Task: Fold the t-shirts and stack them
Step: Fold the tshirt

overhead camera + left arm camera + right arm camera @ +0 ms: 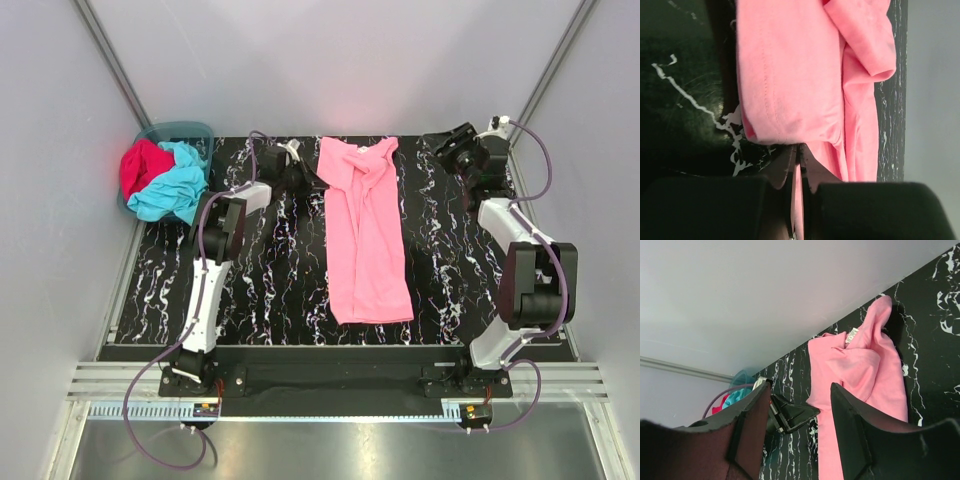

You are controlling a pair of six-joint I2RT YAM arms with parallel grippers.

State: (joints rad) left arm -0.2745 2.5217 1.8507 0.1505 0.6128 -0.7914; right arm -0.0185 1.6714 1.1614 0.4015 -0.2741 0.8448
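Observation:
The light pink t-shirt (365,240) lies folded lengthwise in a long strip down the middle of the black marbled table (270,270). Its far end is bunched and its white neck label (852,335) shows. My left gripper (310,180) is at the strip's far left edge, shut on a fold of the pink fabric (790,65), which is pinched between the fingertips (799,147). My right gripper (450,150) is open and empty at the far right of the table, apart from the shirt (860,370). The turquoise t-shirt (172,185) and the crimson t-shirt (143,165) are crumpled in the basket.
The teal plastic basket (185,130) stands at the far left corner, partly off the table. Grey walls close in the back and both sides. Both arm bases sit at the near edge. Bare table lies on either side of the pink strip.

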